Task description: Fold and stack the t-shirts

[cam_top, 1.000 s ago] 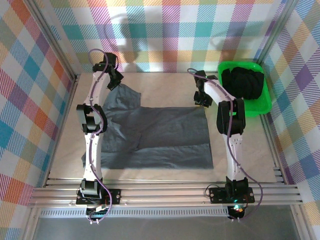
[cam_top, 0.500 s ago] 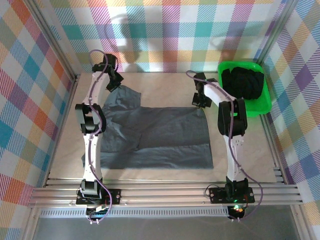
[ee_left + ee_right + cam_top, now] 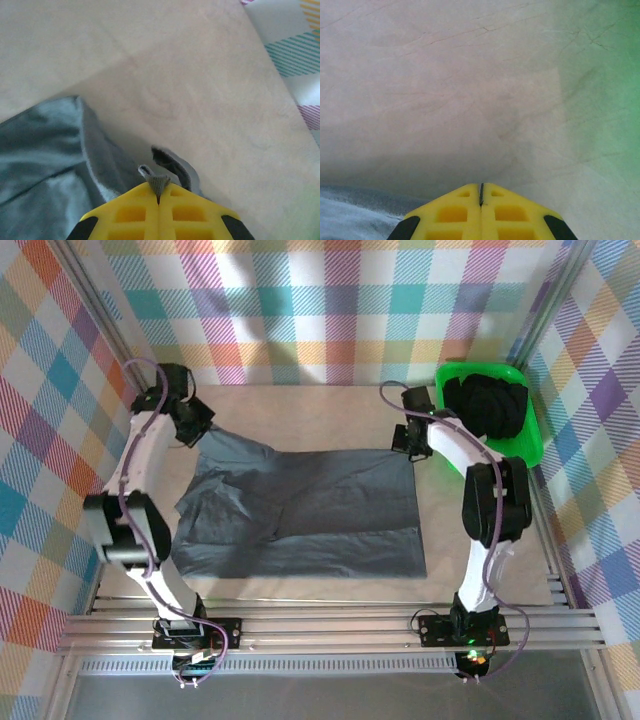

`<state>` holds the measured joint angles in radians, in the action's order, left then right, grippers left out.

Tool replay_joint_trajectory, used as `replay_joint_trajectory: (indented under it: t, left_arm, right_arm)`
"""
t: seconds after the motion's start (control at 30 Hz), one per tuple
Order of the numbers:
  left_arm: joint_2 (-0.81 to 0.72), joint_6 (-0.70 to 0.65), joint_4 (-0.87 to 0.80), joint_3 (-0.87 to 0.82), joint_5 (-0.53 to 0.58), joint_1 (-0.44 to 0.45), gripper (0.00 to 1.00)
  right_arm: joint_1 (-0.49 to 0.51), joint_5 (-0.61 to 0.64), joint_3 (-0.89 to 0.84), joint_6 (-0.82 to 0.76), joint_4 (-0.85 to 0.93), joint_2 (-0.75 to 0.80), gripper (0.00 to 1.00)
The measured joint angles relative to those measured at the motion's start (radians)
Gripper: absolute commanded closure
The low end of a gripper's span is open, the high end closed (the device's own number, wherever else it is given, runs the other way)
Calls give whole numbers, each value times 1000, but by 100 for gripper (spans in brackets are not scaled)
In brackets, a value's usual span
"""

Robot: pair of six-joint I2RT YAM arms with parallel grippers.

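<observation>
Left wrist: left end effector [image 3: 158, 189] pinches t-shirt [image 3: 45, 150] edge.

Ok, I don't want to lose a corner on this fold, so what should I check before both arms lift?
1. Cloth pinched in left gripper: ok, a grey t-shirt corner sits between its fingers.
2. Is right gripper shut: ok.
3. Cloth in right gripper: cannot tell, none shows at its tips.
4. Shirt lying smooth: not ok, its left half is creased.
5. Shirt apart from green bin: ok.
</observation>
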<state>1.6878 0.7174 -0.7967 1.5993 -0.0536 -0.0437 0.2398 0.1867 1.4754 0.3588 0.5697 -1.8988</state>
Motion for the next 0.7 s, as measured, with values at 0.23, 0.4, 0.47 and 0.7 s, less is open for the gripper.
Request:
replay_joint_trajectory:
  t: [0.23, 0.4, 0.47, 0.7]
  left_arm:
    - [-310, 14, 15, -346, 8, -15, 100]
    - [-465, 45, -30, -536, 54, -16, 100]
    - [-498, 54, -61, -575, 84, -16, 100]
    - [-568, 82, -150, -630, 181, -16, 100]
  right_arm:
    - [18, -20, -204, 2, -63, 179, 100]
    - [36, -20, -361, 36, -68, 265, 100]
    - [40, -20, -409, 53, -63, 277, 100]
    - [45, -13, -484, 93, -30, 281, 100]
